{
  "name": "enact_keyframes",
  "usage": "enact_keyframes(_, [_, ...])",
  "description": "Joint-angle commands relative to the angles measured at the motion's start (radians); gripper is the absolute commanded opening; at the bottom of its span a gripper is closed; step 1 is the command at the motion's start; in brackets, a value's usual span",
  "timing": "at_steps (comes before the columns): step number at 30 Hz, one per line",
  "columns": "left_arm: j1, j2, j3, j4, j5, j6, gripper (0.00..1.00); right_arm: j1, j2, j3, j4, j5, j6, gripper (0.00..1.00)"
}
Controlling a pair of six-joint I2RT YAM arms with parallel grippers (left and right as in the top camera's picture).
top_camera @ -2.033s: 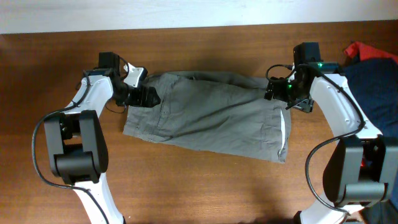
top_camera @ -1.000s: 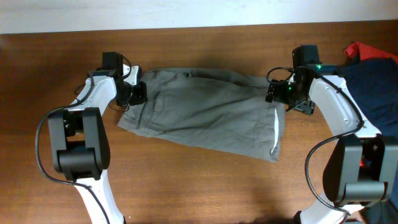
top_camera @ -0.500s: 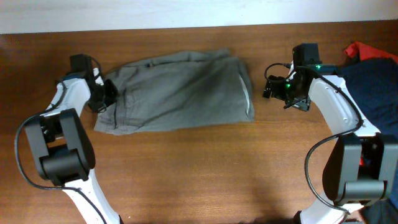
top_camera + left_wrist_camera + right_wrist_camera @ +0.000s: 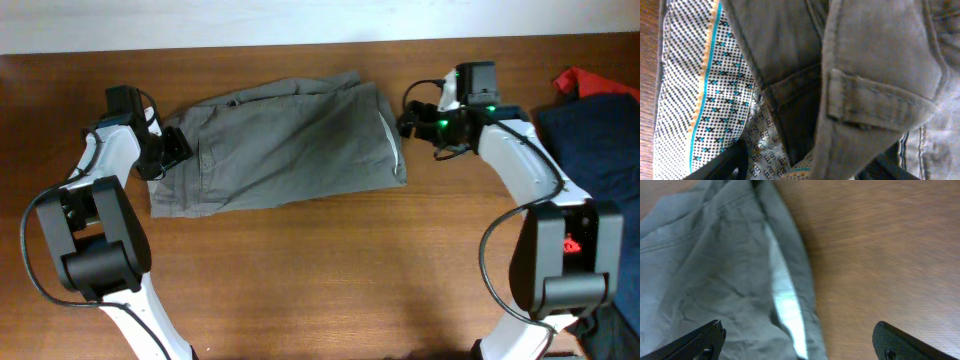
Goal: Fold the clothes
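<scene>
The clothes, a grey-olive garment, lie flat and folded over on the brown table, left of centre. My left gripper is at their left end, at the waistband. In the left wrist view its dark fingers stand apart, with the patterned pale lining and a belt loop of the clothes lying between them. My right gripper hovers open at the right edge of the clothes. In the right wrist view its fingers straddle the pale seam of the clothes, gripping nothing.
A navy blue garment and a red cloth are heaped at the table's right edge, beside the right arm. Bare wood stretches in front of the clothes. The table's back edge meets a white strip.
The clothes were dragged left and their right end swung back. My left gripper moved left with them and its jaws parted. My right gripper, open throughout, moved left to the new right edge.
</scene>
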Motion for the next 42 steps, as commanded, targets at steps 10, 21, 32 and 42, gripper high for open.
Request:
enact_keyframes(10, [0.012,0.039,0.175,-0.259,-0.249,0.058,0.99,0.027,0.078,-0.002,0.028,0.073,0.017,0.98])
enact_keyframes(21, [-0.034,0.039,0.354,-0.379,-0.21,0.059,0.99,0.037,0.079,-0.002,-0.004,0.043,0.124,0.99])
enact_keyframes(32, [-0.209,0.039,0.391,-0.328,-0.077,0.077,0.99,0.037,0.079,-0.004,-0.081,-0.019,0.145,0.99])
enact_keyframes(42, [-0.26,0.039,0.391,-0.247,-0.077,0.077,0.99,0.035,0.124,-0.008,0.013,-0.016,-0.067,0.98])
